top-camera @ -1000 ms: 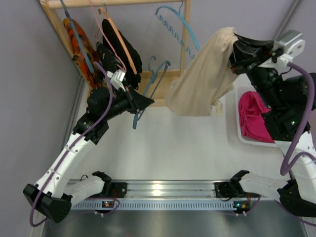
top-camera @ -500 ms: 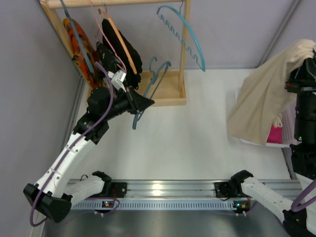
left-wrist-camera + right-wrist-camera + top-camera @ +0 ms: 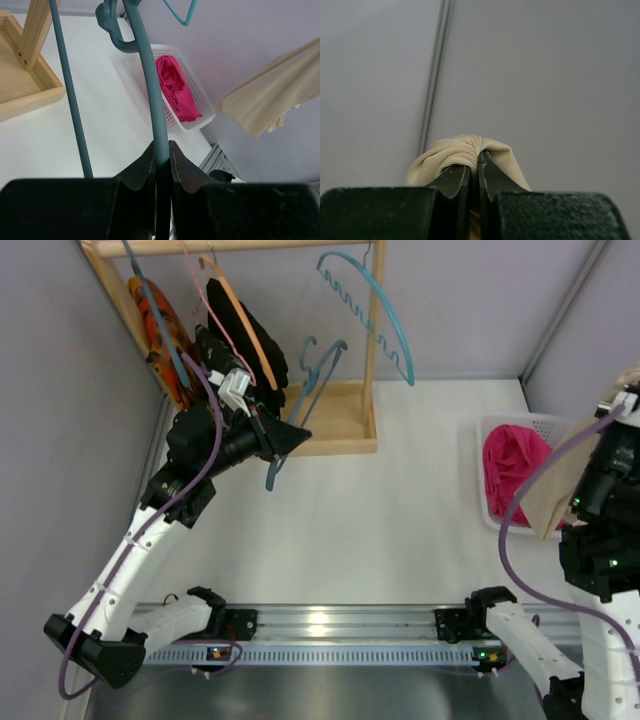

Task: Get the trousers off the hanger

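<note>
The trousers [image 3: 552,502] were swung right, pinched in the right tool [image 3: 479,176]. The hanger [image 3: 151,95] is clenched in the left tool [image 3: 161,161]. The small pinch could be lost.

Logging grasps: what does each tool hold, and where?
Left tool grips the teal hanger by its bar; right tool, the beige trousers by a bunched fold.

Left arm [image 3: 125,565] is stretching up and away from its base, wrist angling to the right, left gripper [image 3: 161,156] pinching tight on a teal hanger [image 3: 151,90]. Right arm [image 3: 600,550] is standing tall at the far right edge, right gripper [image 3: 479,170] clamping closed on bunched beige trousers [image 3: 455,150].
</note>
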Action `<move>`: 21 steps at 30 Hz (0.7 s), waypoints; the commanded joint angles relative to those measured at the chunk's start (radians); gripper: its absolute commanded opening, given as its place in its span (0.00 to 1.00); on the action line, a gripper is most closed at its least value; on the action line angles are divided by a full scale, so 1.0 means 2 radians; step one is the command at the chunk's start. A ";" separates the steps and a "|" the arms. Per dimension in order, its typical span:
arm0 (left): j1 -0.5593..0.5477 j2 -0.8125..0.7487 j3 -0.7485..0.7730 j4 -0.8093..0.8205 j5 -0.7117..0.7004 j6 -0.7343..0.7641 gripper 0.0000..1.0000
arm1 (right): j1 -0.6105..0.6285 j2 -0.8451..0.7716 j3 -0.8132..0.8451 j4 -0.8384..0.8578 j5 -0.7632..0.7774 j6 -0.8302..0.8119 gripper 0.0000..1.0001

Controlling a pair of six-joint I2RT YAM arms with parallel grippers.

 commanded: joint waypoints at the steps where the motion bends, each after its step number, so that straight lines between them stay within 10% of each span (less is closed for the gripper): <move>1: -0.003 -0.011 0.023 0.024 -0.007 0.008 0.00 | -0.017 0.032 0.001 0.038 0.034 -0.046 0.00; 21: 0.014 -0.057 0.032 0.023 -0.051 0.018 0.00 | -0.282 0.119 -0.104 0.044 -0.181 0.087 0.00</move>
